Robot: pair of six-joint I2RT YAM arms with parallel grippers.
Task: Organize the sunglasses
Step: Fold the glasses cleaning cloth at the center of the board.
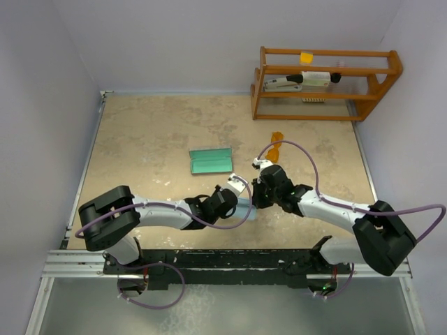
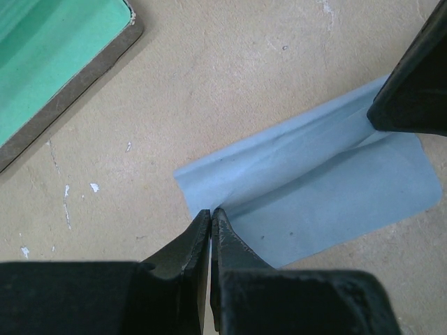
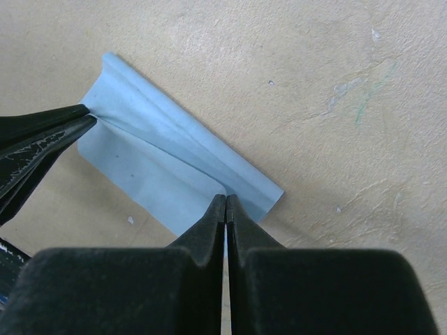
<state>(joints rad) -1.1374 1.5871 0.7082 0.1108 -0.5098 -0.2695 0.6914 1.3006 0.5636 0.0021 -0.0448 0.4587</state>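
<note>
Both sets of fingers are clamped on the cloth (image 2: 314, 199). The left gripper (image 2: 211, 215) pinches its near edge and the right gripper (image 3: 225, 202) pinches the opposite end. Each bites the same raised crease, so this looks like a two-arm fold or lift, probably to prep the cloth for packing.

Case (image 1: 211, 160) sits at 11 o'clock from the grippers, open with the green lining up, probably ready to load. Sunglasses (image 1: 274, 151) lie on the table (image 1: 147, 139) at 1 o'clock, just beyond the right wrist, with nothing touching them. Rack (image 1: 325, 87) is further out at 1 o'clock, against the back wall.

Views: the wrist cams show the crease and the exact pinch points, each with the other gripper at the cloth's far end. The top cam hides most of the cloth under the wrists. Only the top cam shows the sunglasses and rack. The left wrist catches a corner of the case, and the right wrist sees neither.
</note>
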